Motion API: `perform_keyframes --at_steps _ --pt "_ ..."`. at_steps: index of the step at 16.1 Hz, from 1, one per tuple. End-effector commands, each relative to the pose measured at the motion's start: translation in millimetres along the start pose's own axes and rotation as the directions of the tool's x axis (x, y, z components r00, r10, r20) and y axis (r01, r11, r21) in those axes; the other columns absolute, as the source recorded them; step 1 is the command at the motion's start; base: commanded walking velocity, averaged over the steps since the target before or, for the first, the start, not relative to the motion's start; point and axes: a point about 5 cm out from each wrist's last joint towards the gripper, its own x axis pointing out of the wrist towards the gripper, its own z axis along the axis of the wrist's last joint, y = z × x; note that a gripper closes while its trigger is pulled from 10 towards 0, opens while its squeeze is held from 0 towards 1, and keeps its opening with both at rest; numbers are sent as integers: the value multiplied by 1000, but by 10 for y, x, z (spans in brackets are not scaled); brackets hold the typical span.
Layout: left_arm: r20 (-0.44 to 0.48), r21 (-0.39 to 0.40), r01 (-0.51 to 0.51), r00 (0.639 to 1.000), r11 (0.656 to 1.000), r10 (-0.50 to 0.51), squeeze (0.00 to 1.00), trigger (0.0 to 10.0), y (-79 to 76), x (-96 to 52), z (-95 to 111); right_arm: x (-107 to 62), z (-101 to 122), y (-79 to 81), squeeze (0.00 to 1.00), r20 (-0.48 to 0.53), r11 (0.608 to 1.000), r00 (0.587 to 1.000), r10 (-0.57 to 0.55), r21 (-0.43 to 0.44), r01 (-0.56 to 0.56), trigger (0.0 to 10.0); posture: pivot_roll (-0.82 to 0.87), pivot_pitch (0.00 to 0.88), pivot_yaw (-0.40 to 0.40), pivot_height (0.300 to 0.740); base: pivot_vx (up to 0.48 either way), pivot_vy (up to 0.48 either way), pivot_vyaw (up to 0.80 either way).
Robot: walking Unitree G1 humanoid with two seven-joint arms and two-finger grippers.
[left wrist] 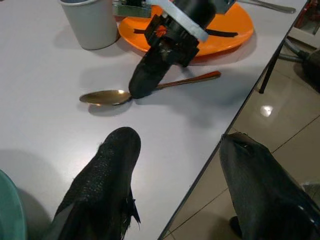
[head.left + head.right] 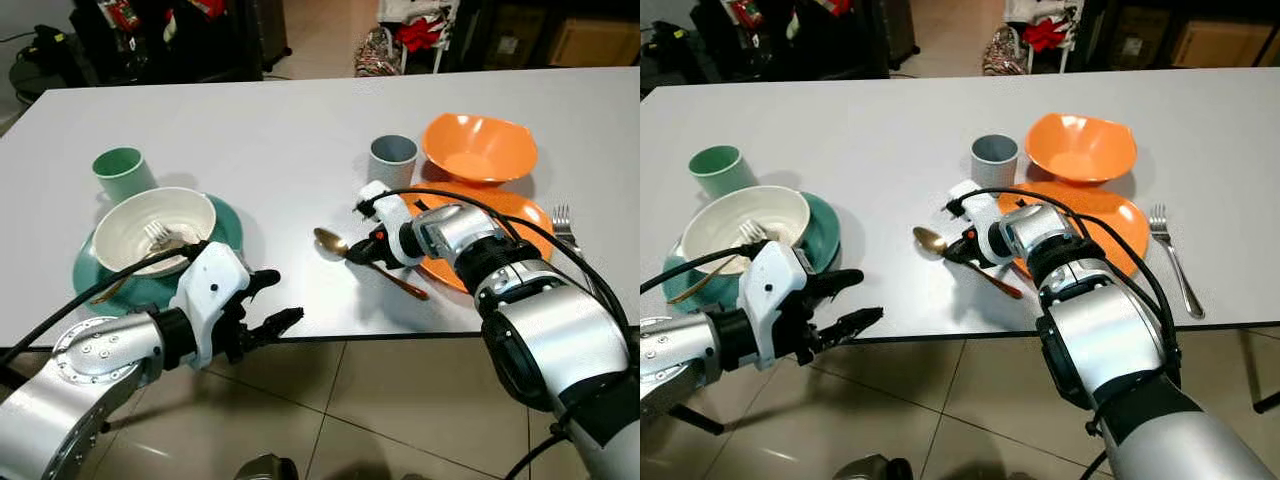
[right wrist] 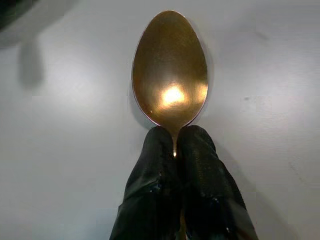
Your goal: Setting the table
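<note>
Step in hand: placing the gold spoon (image 3: 170,75) beside the orange plate (image 2: 1118,232), by judgement from the task.
Spoon position: flat on the white counter (image 2: 290,130), just left of the orange plate, bowl end pointing far-left, handle running toward the near edge.
Right pincer (image 3: 176,150): closed tight on the spoon's neck, just behind the bowl, tips down at the counter surface.
Left pincer (image 1: 175,170): spread wide, holding nothing, hovering at the near counter edge, near the teal plate (image 2: 225,220).
Doing it well: keep the grip centred on the thin neck so the spoon cannot twist; move low and slow; set the handle parallel to the plate rim, not under it; release only once flat.
Risk: thin neck likely to slip or pivot between the pads; handle end close to the near edge.
Right wrist view adds: both fingertips (image 3: 155,165) pressed together astride the neck, bowl facing up and shiny.
Left wrist view adds: whole spoon length, with the grey cup (image 1: 92,22) beyond it.
Eye views add: full layout, with orange bowl (image 2: 478,148), fork (image 2: 1172,255) right of the orange plate, white bowl (image 2: 150,230) on the teal plate, green cup (image 2: 122,172) behind.
</note>
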Motion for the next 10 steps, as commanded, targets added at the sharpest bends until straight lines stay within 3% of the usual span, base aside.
perform_keyframes --at_steps 1,4,10 --pt "7 3 -3 1000 1000 3 0 10000 -21 5 0 26 -38 -1 0 -3 996 999 -42 73 42 0 -7 69 48 740 0 0 0" --pt "26 -1 -8 1000 1000 8 0 10000 -30 45 14 71 -90 2 0 19 977 995 -97 194 92 0 -19 53 49 740 0 0 0" --pt "59 -17 -27 998 999 28 0 10000 -107 154 8 100 -26 61 0 48 940 988 -146 317 124 0 -37 13 37 740 0 0 0"
